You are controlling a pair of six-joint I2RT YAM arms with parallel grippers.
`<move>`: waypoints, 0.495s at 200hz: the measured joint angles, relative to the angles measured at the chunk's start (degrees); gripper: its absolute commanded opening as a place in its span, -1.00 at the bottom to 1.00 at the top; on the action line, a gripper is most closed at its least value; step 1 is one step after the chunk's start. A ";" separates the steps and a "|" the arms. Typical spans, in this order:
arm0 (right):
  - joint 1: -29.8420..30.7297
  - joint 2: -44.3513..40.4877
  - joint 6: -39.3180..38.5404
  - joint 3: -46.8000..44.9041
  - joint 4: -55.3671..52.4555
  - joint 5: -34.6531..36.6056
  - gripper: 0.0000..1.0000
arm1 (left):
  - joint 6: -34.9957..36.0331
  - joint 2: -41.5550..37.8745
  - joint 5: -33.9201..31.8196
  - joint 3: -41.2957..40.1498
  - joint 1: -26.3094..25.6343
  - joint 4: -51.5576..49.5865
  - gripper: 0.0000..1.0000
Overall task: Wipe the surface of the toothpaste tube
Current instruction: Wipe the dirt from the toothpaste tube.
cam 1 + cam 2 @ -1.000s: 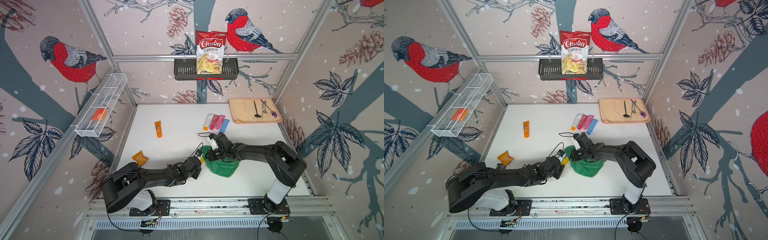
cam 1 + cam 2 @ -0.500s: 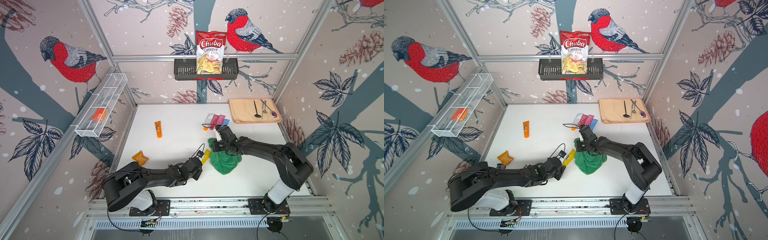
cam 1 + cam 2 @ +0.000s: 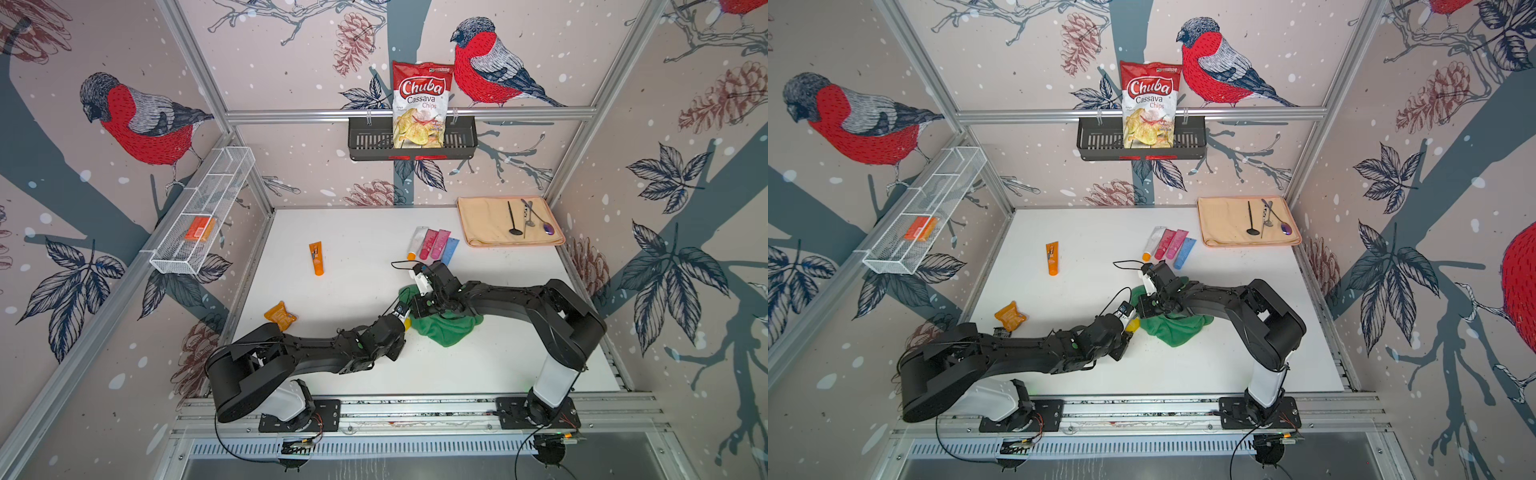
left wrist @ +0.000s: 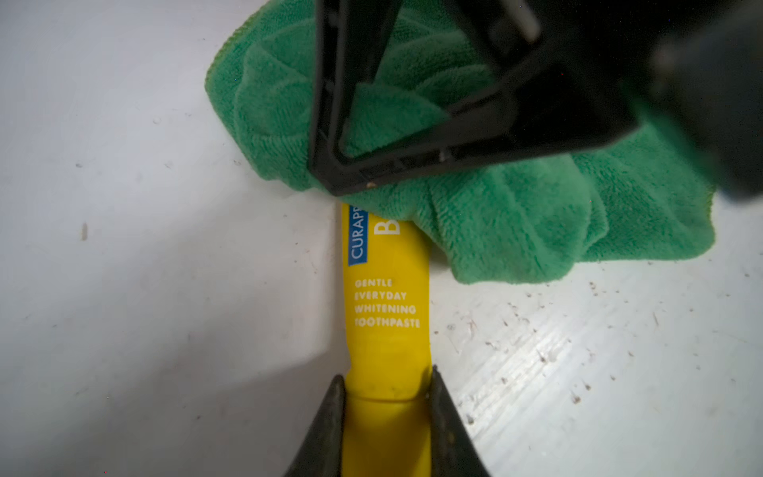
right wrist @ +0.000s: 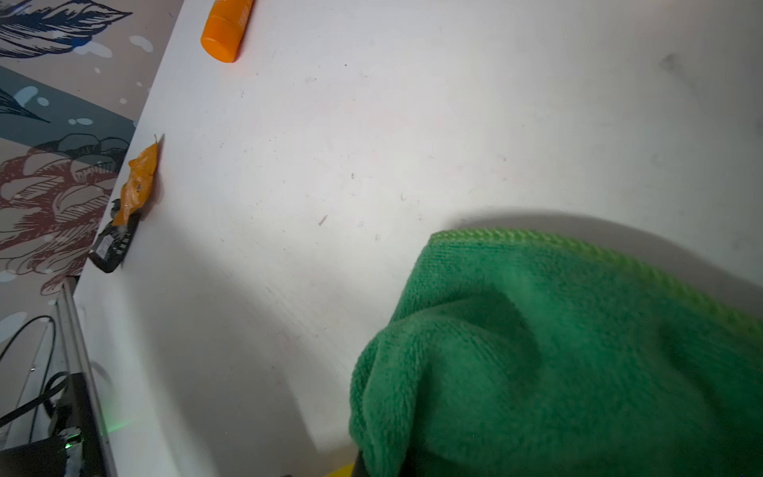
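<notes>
while the left pincer (image 4: 386, 396) gripped the toothpaste tube (image 4: 388, 297), the right pincer (image 4: 351, 177), pinching the green cloth (image 4: 516, 219) at its nine o'clock, needed long, light strokes.

Tubes: 6. One yellow toothpaste tube (image 4: 387, 297), one orange tube (image 3: 317, 258), and a row of four tubes (image 3: 438, 247) at frame centre.
Cloths: 1 green cloth (image 3: 451, 326) and 1 beige towel (image 3: 484, 226), upper right.
Utensils (image 3: 528, 214) on the towel: 3.
Chips bag (image 3: 420, 106): 1.
Orange packet (image 3: 281, 316): 1.
Orange box (image 3: 199, 228): 1.
Wall baskets: 2, the black basket (image 3: 370, 139) and the white wire basket (image 3: 226, 172).
</notes>
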 measured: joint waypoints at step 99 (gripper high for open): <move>-5.14 -1.84 -2.93 -1.57 -6.19 17.70 -1.00 | 0.04 0.66 0.81 0.31 -0.20 0.83 -1.00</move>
